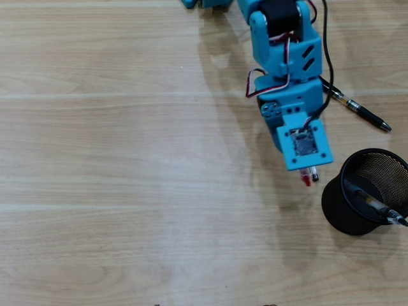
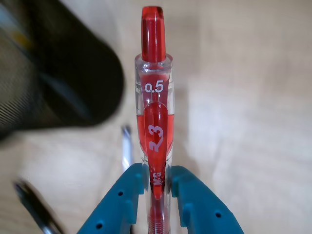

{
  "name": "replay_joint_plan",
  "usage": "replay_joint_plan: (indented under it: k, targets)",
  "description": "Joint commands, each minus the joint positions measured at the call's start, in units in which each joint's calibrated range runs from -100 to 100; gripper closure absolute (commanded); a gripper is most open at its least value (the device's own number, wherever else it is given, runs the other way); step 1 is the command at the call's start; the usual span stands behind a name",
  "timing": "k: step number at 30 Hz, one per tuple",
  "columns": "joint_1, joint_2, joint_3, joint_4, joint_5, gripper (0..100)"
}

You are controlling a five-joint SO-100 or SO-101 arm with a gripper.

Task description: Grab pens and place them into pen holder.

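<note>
Pale wood-grain bench (image 1: 115, 159) fills the overhead view, bare across its left half. At the right, the blue arm reaches down from the top edge, and its hand (image 1: 310, 177) is clenched on the red pen (image 2: 155, 122). In the wrist view the two blue fingers (image 2: 195, 195) pinch the clear barrel from both sides, with the red cap end standing out beyond them and the print "0.5" readable on the barrel. From overhead only the pen's red tip (image 1: 307, 180) peeps out under the hand, so its long axis appears to run nearly along the camera's line of sight, close to upright.

The holder (image 1: 366, 191), a black mesh cup, stands just beside the hand at about four o'clock in the overhead view, not touching it. One pen (image 1: 376, 205) already leans inside it against the rim. Another dark pen (image 1: 357, 108) lies flat on the bench at about two o'clock from the hand, its axis running from upper left to lower right.

My reading is that the carry is nearly done: the pen's lower end must pass over the rim at four o'clock before release, and a clip against the rim could tip the cup.
</note>
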State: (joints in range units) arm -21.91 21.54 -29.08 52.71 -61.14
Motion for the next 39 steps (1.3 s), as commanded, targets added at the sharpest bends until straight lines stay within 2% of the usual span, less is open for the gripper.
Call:
replay_joint_plan:
  k: [1, 7, 10, 12, 18, 24, 32, 35, 37, 39]
  targets:
    - [-2.3, -3.8, -9.6, -20.4, -0.1, 98]
    - [-7.7, 7.4, -9.6, -54.8, -2.0, 98]
    - [-9.8, 13.5, -9.5, -63.2, -3.8, 98]
    - [-10.7, 16.6, -9.5, -63.6, -4.2, 98]
    - [-11.4, 18.4, -7.9, -58.4, -3.8, 97]
    - [-11.6, 17.1, -2.2, -58.3, -3.5, 87]
    - [-9.5, 2.4, 6.3, -55.4, 7.6, 87]
    - [-7.9, -7.9, 7.9, -42.6, 14.8, 87]
    - [-6.3, -14.3, 7.8, -27.8, 18.7, 87]
    - [-3.8, -19.2, 8.1, -11.0, 20.3, 87]
